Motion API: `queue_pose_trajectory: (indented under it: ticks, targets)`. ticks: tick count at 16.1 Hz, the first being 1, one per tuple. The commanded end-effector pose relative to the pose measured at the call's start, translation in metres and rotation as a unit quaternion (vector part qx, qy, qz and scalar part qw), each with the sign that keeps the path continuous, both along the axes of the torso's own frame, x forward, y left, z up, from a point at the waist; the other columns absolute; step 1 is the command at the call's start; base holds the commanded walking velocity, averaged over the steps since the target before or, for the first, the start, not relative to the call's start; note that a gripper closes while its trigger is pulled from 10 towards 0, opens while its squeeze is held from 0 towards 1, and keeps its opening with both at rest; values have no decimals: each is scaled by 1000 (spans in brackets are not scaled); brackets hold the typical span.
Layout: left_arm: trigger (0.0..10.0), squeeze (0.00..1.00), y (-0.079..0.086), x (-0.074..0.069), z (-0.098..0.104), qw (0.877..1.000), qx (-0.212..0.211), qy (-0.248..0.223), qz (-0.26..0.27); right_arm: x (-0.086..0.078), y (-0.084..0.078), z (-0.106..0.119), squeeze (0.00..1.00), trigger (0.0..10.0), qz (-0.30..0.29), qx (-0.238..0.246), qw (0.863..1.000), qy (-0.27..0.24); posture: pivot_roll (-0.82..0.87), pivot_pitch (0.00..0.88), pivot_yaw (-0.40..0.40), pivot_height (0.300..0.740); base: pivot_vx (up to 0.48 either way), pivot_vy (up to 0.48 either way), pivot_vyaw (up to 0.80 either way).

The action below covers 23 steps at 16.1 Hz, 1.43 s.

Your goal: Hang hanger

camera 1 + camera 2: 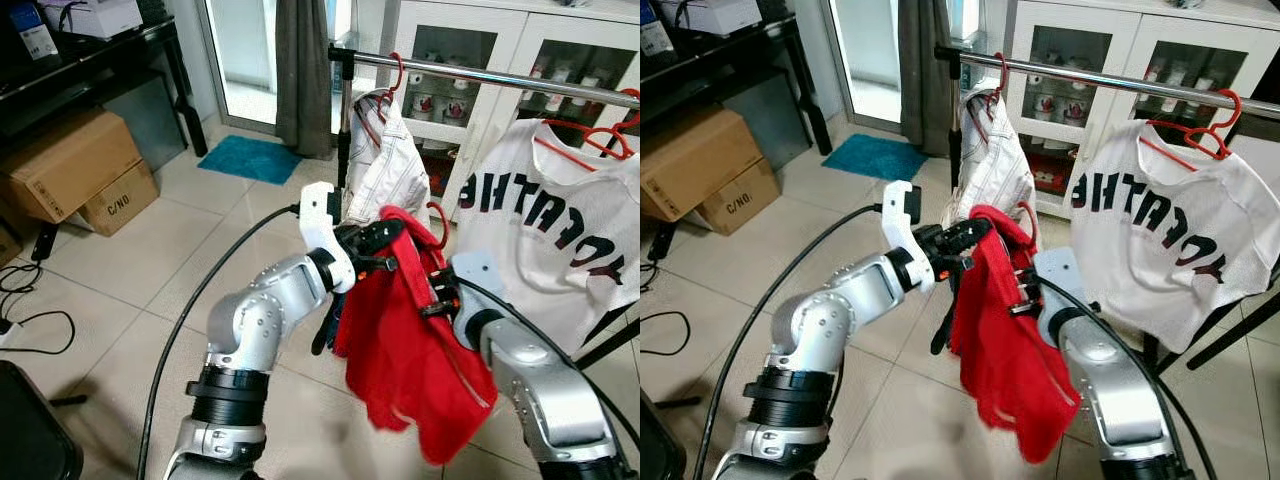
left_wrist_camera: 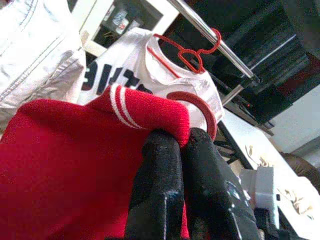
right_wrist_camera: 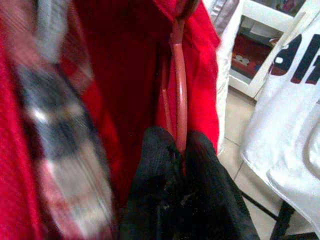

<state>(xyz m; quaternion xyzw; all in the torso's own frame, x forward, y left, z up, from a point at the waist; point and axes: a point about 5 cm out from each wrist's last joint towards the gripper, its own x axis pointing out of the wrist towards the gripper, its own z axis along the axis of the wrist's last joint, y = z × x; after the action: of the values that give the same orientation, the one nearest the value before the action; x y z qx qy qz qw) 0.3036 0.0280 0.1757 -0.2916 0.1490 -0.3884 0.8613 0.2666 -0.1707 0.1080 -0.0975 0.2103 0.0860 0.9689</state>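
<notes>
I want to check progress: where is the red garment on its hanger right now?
The red garment hangs mid-scene in the eye views, held between the left gripper and right gripper, below the metal rail, in front of the white jacket.

Bright daylight from the glass door [image 1: 243,55]; sharp head views, soft-blurred wrist close-ups.

Red garment [image 1: 410,350] (white-striped collar), red hanger [image 3: 179,95], white lettered shirt [image 1: 560,240], teal mat [image 1: 250,158]
</notes>
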Motion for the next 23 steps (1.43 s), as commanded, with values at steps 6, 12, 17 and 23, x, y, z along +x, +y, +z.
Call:
queue_pose_trajectory:
  ticks: [6,12,17,23]
  targets:
    - [0,0,34,18,-13,972,199,-49,112,-16,11,26,0,10000,122,95,987,-36,-110,0,65,740,0,0,0]
    - [0,0,24,14,-19,974,203,-48,83,-10,-21,17,0,10000,-11,64,998,-4,-107,1,67,740,0,0,0]
    - [0,0,-5,-3,-20,992,122,7,14,-3,-2,15,0,10000,-34,26,999,-13,-110,0,73,740,0,0,0]
    - [0,0,19,17,-14,980,160,-23,112,-16,-9,1,0,10000,33,4,999,25,-114,1,63,740,0,0,0]
